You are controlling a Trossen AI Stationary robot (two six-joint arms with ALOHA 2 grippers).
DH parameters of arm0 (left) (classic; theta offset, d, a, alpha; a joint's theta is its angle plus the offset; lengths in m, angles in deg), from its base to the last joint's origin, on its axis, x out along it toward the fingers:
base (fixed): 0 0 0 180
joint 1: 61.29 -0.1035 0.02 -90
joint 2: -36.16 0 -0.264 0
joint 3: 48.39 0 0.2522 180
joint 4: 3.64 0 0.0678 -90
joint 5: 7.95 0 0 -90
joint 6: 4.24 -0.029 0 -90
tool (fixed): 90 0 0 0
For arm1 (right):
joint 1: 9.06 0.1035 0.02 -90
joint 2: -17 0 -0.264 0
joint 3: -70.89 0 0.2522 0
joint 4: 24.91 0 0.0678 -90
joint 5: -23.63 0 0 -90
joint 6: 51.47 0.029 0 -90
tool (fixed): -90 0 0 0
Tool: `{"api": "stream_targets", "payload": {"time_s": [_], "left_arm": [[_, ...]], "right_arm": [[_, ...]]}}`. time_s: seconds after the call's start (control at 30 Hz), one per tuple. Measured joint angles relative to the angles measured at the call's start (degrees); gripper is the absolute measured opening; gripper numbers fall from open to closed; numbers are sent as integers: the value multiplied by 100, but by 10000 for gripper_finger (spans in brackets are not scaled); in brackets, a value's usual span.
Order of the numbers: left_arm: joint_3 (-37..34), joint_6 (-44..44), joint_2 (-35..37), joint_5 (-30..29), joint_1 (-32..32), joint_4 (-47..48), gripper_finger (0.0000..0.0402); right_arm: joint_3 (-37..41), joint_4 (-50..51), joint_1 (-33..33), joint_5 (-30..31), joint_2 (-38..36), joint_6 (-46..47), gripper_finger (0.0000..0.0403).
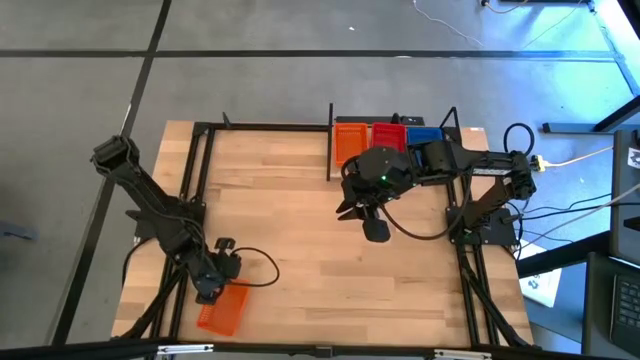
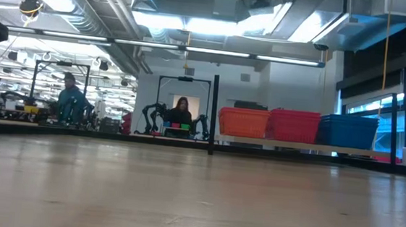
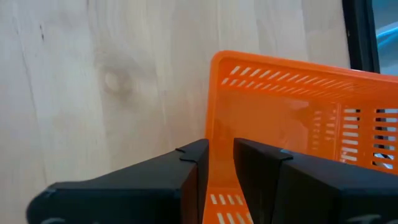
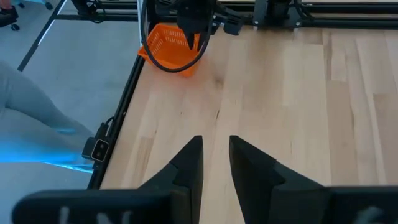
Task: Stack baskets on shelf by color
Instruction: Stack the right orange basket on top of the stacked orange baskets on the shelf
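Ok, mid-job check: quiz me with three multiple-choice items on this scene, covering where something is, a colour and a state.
1. Where is the loose orange plastic mesh basket?
A. on the raised wooden shelf
B. at the table's near left corner
C. under the right hand

2. Left to right in the low view, the shelf's basket stacks are:
A. orange, red, blue
B. blue, red, orange
C. red, orange, blue

3. The left hand is:
A. wide open above bare wood
B. out of view
C. part open at the basket's wall

Answers: 1 B, the high view shows it there. 2 A, that order sits on the shelf. 3 C, its fingers straddle the orange wall.
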Motion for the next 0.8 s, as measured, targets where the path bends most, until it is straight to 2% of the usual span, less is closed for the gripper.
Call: {"api": "stream_targets", "payload": {"time_s": [0.5,0.8], "left_arm": [[3,-11,11,-146,3,257,66],[-551,274,7,-56,155,-482,66]], "right_arm": [[0,2,0,0,0,0,78],[0,4,0,0,0,2,78]]}}
